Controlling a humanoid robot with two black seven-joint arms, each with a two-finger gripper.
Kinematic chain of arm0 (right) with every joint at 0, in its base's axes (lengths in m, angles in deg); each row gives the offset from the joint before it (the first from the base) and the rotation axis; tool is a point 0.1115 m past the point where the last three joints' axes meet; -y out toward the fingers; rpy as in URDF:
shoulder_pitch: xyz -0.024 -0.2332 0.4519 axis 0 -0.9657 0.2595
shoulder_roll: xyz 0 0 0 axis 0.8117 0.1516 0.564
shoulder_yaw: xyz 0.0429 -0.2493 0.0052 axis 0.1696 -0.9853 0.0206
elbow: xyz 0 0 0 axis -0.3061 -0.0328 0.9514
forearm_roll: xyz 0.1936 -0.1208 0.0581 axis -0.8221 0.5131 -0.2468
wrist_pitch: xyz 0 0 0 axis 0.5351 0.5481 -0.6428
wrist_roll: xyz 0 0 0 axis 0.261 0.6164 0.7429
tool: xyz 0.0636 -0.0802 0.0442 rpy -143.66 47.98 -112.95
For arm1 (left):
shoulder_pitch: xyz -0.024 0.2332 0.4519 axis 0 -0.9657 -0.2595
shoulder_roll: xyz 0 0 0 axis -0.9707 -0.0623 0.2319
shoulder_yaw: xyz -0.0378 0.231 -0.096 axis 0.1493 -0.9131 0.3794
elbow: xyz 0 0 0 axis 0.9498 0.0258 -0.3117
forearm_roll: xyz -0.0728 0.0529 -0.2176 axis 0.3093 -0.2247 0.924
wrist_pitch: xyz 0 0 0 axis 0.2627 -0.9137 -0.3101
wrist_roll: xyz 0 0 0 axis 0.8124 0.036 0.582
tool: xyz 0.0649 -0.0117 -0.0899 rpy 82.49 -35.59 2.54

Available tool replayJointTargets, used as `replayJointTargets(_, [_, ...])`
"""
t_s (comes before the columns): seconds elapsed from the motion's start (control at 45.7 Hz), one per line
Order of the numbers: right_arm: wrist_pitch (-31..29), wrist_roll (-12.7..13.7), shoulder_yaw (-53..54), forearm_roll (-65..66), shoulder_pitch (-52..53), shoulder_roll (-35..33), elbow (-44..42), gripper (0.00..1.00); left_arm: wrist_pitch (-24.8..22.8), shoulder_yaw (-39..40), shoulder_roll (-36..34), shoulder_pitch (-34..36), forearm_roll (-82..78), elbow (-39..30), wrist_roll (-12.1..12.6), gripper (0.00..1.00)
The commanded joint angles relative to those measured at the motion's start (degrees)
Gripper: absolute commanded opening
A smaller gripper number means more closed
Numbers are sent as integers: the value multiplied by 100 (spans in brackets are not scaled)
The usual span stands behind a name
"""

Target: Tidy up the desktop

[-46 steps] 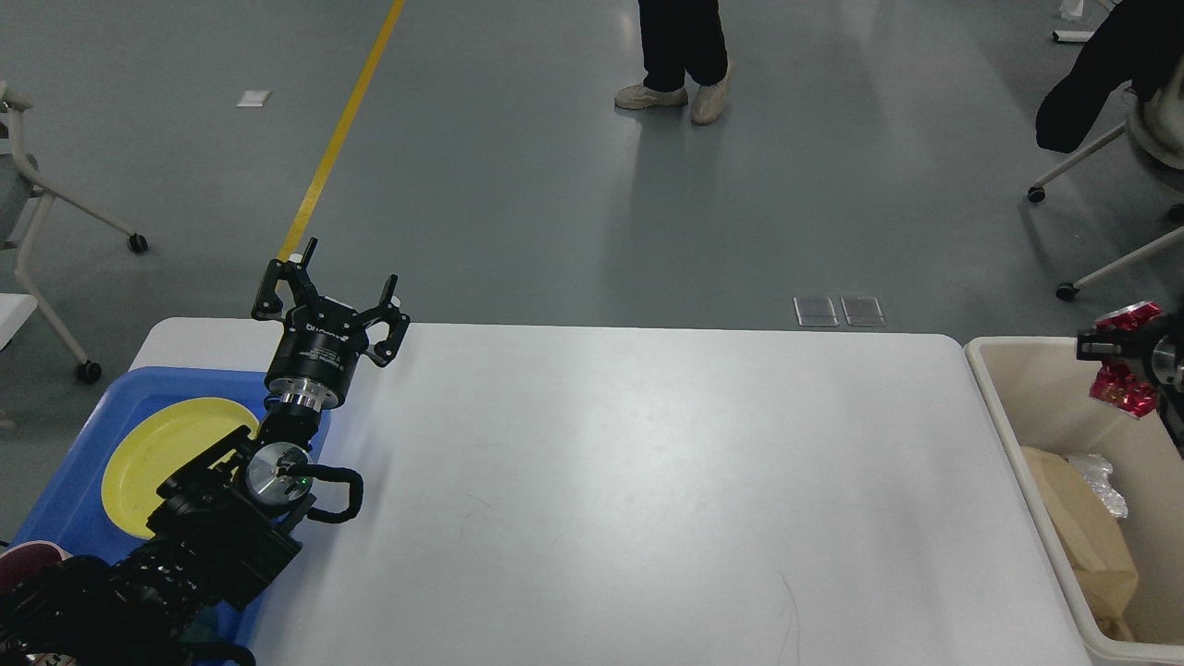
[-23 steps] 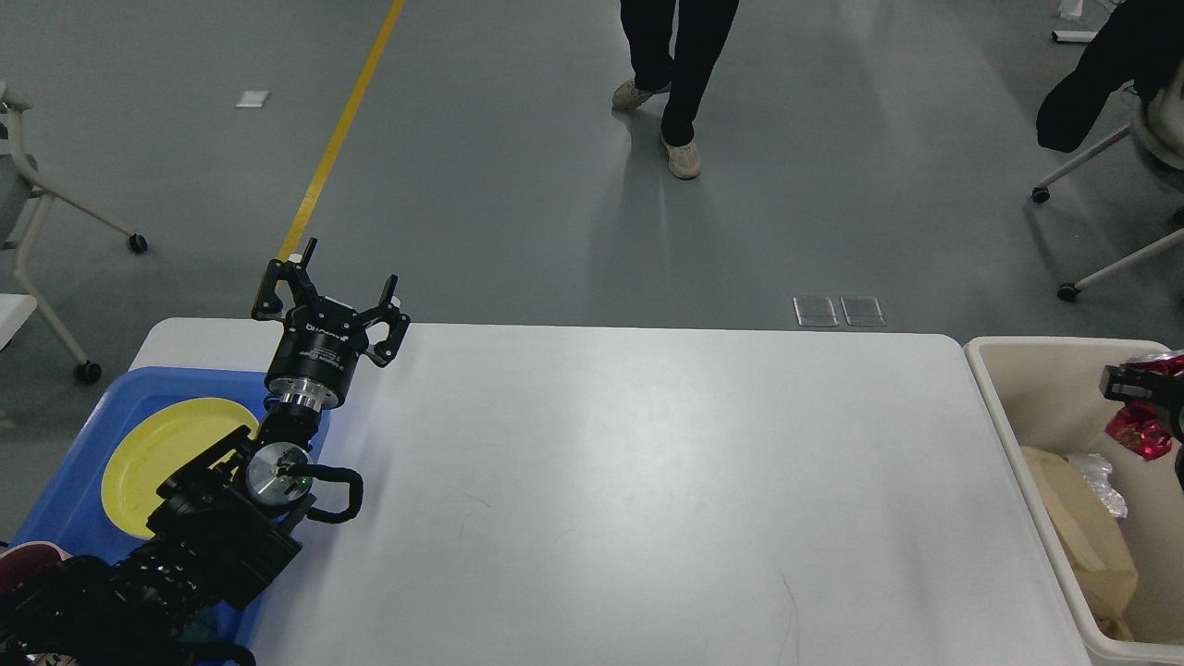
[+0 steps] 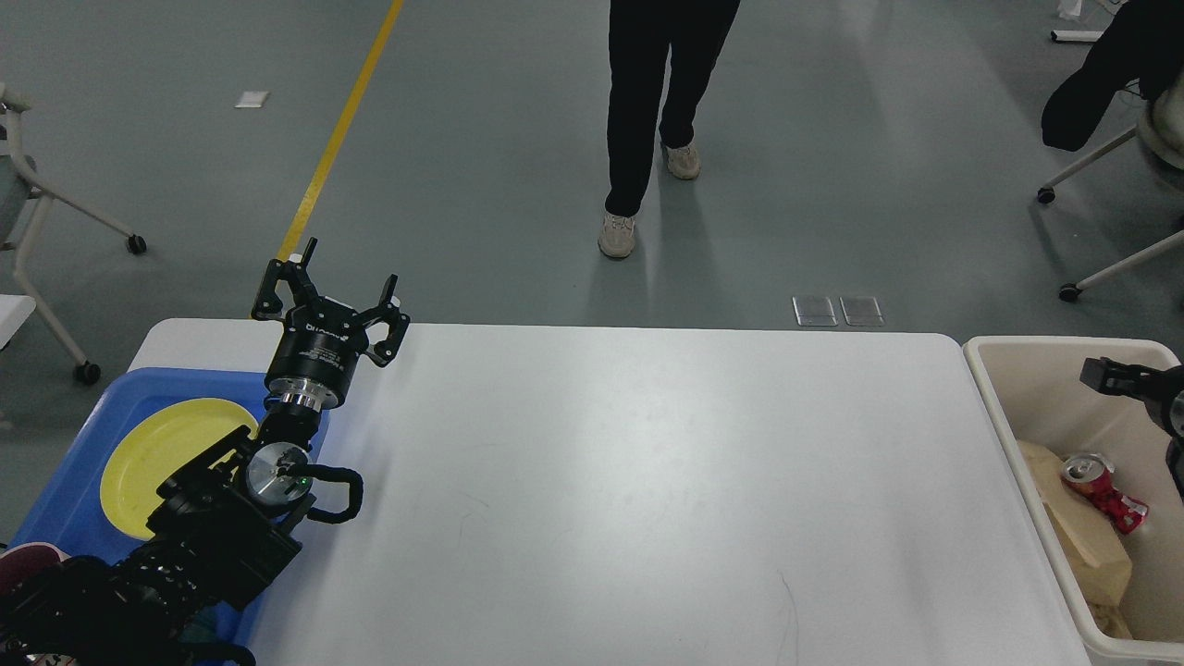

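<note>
The white desktop [image 3: 647, 481] fills the middle of the head view and is bare. My left gripper [image 3: 331, 289] is open and empty, held above the desktop's far left corner. My right gripper [image 3: 1115, 377] reaches in from the right edge over the cream bin [image 3: 994, 398]. Only one of its fingers [image 3: 1101, 374] shows, and it holds nothing. A crushed red can [image 3: 1103, 488] lies inside the bin on brown paper [image 3: 1082, 546].
A blue tray [image 3: 102, 393] with a yellow plate [image 3: 157, 453] sits at the desktop's left end, partly under my left arm. A person [image 3: 647, 111] walks on the floor beyond the far edge. Wheeled chairs stand at far left [image 3: 55, 213] and far right [image 3: 1101, 166].
My right gripper has let go of the red can, which dropped into the cream bin. The person has stepped closer to the table. My left arm has not moved.
</note>
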Motion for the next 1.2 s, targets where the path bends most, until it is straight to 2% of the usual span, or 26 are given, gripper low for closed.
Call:
replayJointTargets(0.0, [-3,-9,653,1,399,41,163,100,0,0,0,0,0,-1,0,97])
replayJointTargets(0.109, [6,-17,1129,9,715,427,181,100,0,0,0,0,0,-1,0,97])
replayJointTargets(0.241, [6,-26,1208,9,1286,964,198,100,0,0,0,0,0,-1,0,97])
replayJointTargets(0.459, [-12,-17,1436,-8,2051,2598,251,100,0,0,0,0,0,-1,0,97])
replayJointTargets(0.547, [41,-9,2094,-26,2131,3134,181,100,0,0,0,0,0,-1,0,97])
replayJointTargets(0.634, [111,-9,3323,-184,2183,3442,154,100,0,0,0,0,0,-1,0,97])
replayJointTargets(0.831, [120,-17,5988,-377,2236,3566,154,100,0,0,0,0,0,-1,0,96])
replayJointTargets(1.181, [191,-17,7473,-553,2175,3127,163,100,0,0,0,0,0,-1,0,97])
